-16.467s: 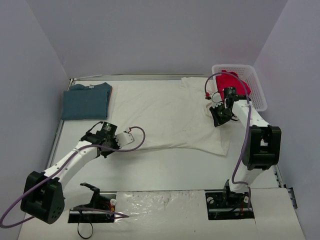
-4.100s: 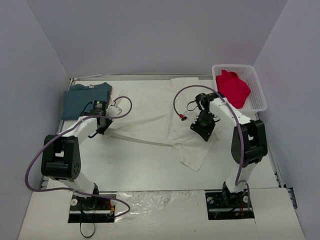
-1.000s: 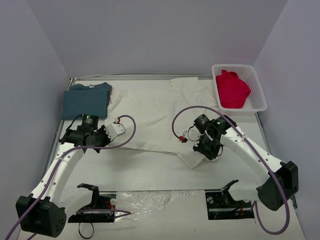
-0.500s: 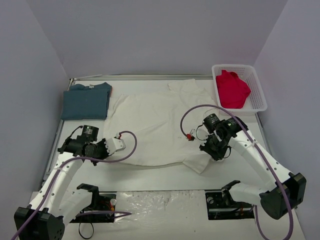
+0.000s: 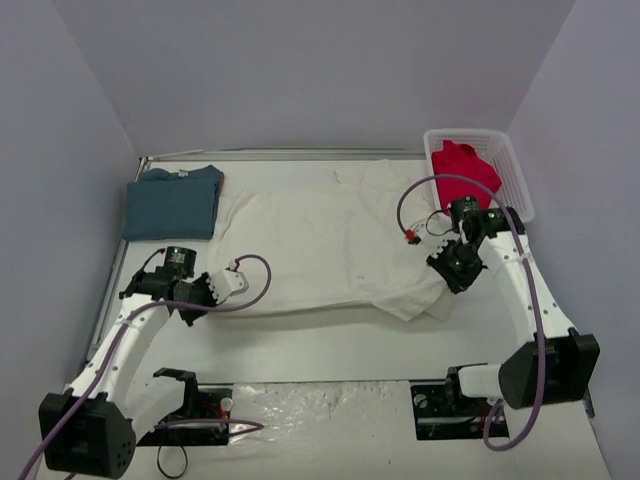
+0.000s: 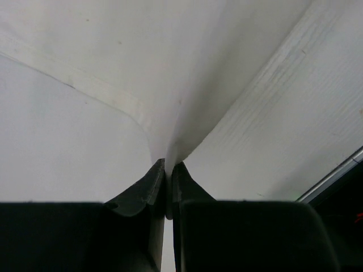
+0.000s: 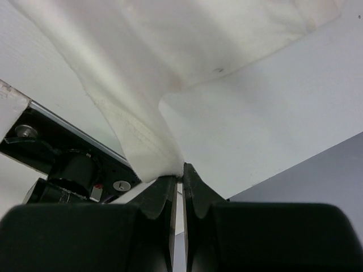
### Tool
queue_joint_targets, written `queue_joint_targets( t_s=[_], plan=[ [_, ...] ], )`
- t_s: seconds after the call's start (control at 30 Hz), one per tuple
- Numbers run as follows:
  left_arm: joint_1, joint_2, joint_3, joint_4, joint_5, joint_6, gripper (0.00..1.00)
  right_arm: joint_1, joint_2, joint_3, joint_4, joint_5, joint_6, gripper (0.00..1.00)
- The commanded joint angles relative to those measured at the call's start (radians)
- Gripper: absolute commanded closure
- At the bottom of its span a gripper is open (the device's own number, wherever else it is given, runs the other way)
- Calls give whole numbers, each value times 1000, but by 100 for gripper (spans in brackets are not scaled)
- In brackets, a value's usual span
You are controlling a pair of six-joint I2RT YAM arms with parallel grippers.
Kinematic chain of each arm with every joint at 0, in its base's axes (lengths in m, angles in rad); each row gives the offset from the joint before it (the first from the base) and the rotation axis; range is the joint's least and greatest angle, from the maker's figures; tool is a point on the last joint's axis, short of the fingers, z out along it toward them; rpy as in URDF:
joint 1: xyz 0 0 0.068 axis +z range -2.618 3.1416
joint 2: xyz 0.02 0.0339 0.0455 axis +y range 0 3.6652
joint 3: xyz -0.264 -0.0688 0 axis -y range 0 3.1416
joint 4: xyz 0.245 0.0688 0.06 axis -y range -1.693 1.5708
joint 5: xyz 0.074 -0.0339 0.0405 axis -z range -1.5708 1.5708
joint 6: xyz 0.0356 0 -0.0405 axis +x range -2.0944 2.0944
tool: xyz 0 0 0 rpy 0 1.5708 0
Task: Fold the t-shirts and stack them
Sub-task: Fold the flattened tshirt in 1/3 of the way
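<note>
Wrist views: left gripper (image 6: 168, 165) and right gripper (image 7: 180, 178) each pinch closed on the cream shirt (image 5: 320, 240) edge, grips unreadable in the overhead view.

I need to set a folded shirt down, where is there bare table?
A bare strip of table runs along the near edge, in front of the cream-white t-shirt, between the two arms. Crowded: the middle under that shirt, the teal-blue t-shirt back left, the red t-shirt in its basket back right.
</note>
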Motion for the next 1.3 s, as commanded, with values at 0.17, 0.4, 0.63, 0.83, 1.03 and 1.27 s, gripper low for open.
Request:
queue_joint_targets(
  t_s=[0.17,0.4,0.63,0.83,1.03,1.27],
  plan=[
    [55,116,136,84,54,-48,98,-87,203,197,34,-58,-47,100],
    [55,196,217,88,62,-34,98,-85,386,393,29,-86,-18,100],
    [57,260,228,104,62,-23,98,-47,563,553,12,-86,8,100],
    [57,298,217,160,39,-37,98,-8,702,656,15,-78,26,100],
    [60,361,243,193,13,-54,98,39,820,741,15,-48,51,100],
    [69,407,257,243,-15,-94,97,51,903,809,28,-26,74,95]
  ],
)
